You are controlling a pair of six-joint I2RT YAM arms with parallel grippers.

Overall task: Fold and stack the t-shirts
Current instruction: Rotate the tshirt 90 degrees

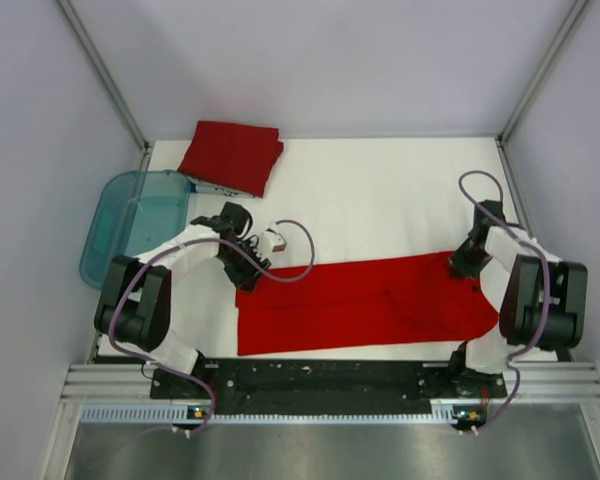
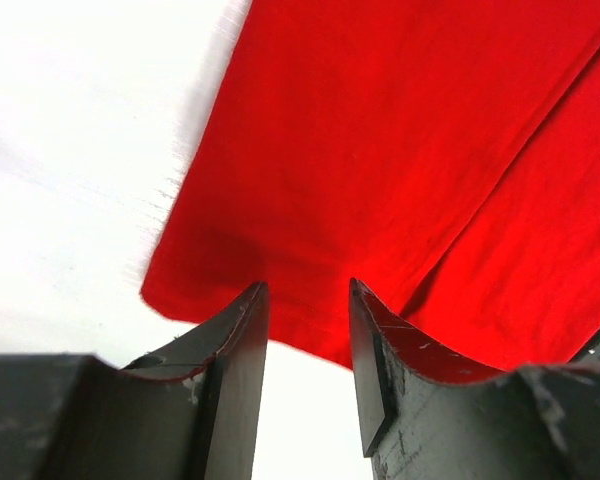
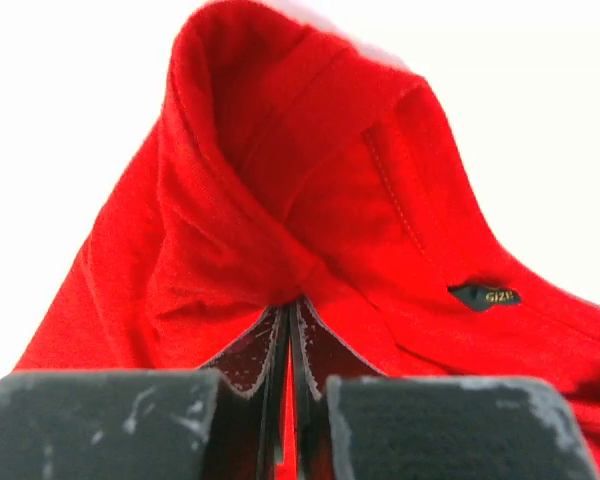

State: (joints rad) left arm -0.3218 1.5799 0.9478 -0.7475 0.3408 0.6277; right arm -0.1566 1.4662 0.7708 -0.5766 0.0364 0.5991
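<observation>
- left gripper (image 2: 306, 286): jaws spread, nothing clamped. Hem corner of the flat t-shirt (image 1: 360, 300) sits just ahead of the tips; smooth red knit, with a long crease running off to the gripper's right.
- whether those tips touch the cloth: can't tell, edge is blurred.
- right gripper (image 3: 290, 308): jaws pressed together, pinching a bunched fold of the same shirt. Fabric peaks up ahead of the tips, with a stitched seam and a small black size tag (image 3: 485, 296) off to the right.
- flat t-shirt lies as a long band on the white table cover (image 1: 380, 190), spanning between both grippers.
- folded t-shirt (image 1: 232, 155): neat red rectangle well beyond the left gripper. Rounded translucent teal tub (image 1: 130, 225) to that gripper's left.
</observation>
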